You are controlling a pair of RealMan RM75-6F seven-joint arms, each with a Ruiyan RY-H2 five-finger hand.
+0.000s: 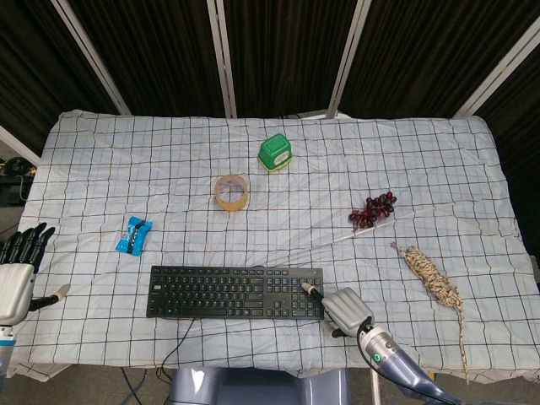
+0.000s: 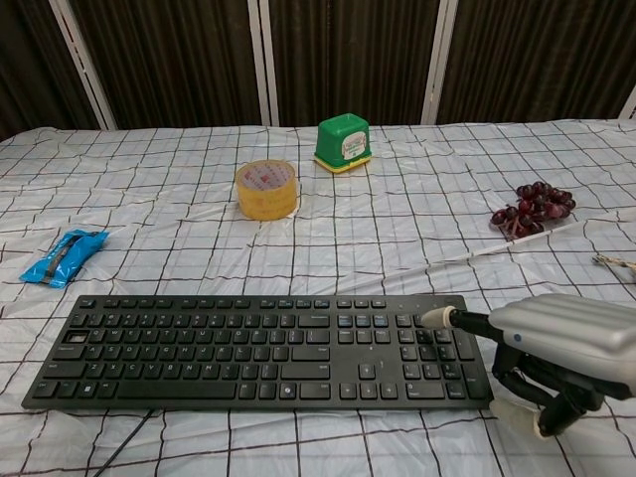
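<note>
At the far left we see our left hand (image 1: 15, 274) hanging off the edge of the counter (image 1: 93, 135), fingers spread and holding nothing, well apart from everything on the checked cloth. Next comes one blue foil snack packet (image 2: 62, 254), lying flat. The one black plastic keyboard (image 2: 258, 348) sits along the near edge, its cable dropping over the front, which suits a hand reaching from our side. Behind it stand one roll of yellowish tape (image 2: 266, 188) and one green lidded box (image 2: 344, 142). Our right hand (image 2: 556, 343) lies at the keyboard's right end: one finger points out straight, its tip over the number-pad keys, while the others curl under, gripping nothing; we judge it poised to press a key. Further right lie one bunch of dark red grapes (image 2: 535, 208) and one braided straw-coloured rope (image 1: 432, 277).
</note>
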